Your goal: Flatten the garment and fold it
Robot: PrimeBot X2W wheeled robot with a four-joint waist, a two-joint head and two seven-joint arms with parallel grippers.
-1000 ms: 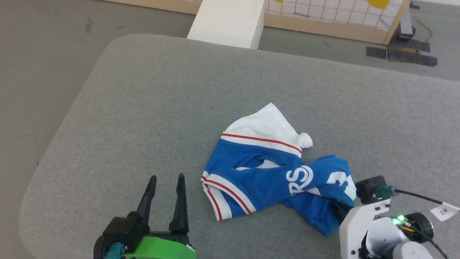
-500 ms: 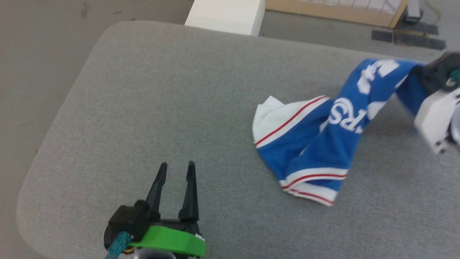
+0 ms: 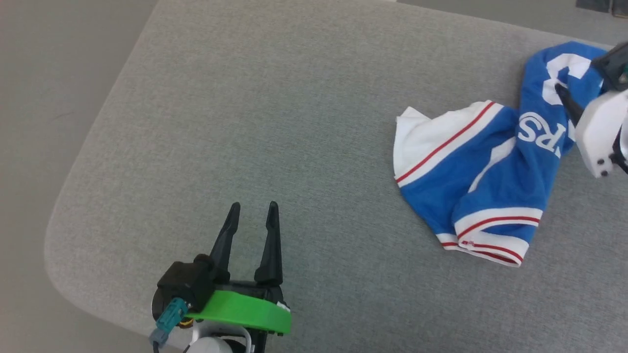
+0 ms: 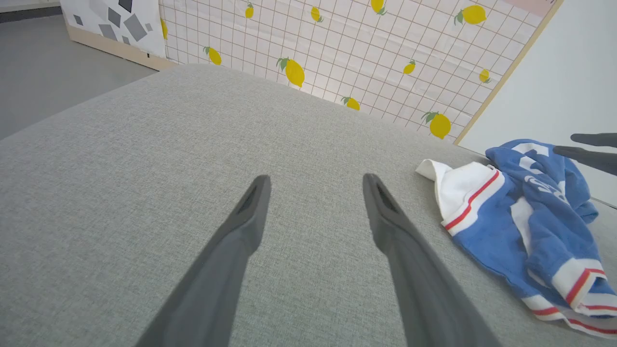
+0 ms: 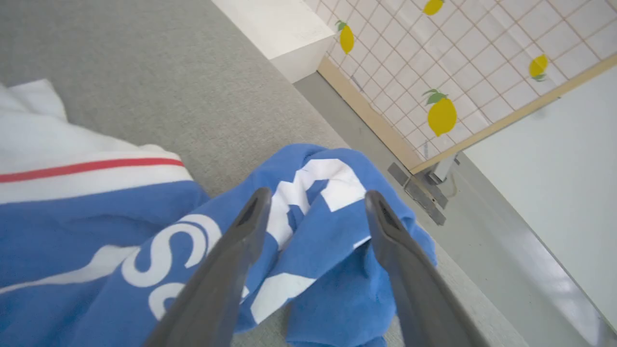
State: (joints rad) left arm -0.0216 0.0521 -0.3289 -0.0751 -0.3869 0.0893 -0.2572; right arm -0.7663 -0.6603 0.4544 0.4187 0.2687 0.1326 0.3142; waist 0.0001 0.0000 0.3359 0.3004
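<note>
The royal-blue jersey T-shirt with white sleeves, red-and-white stripes and white letters lies in a crumpled, twisted heap on the big grey cloth-covered table with round corners. It sits by the table's right side, toward the far edge. One white sleeve points to the middle of the table, and a striped hem lies nearer the table's front. The right claw with its two long dark fingers is over the far end of the shirt, where the big white number is. Its fingers are spread wide, with a bump of blue cloth showing between them, and they are not squeezing it. I cannot tell if the tips touch the cloth. The left claw with the bright green band is near the table's front left corner, well apart from the shirt. Its fingers are spread wide too, with bare grey table between them. Past the table's far side stand a white-squared panel with yellow lemons and a plain white block.
</note>
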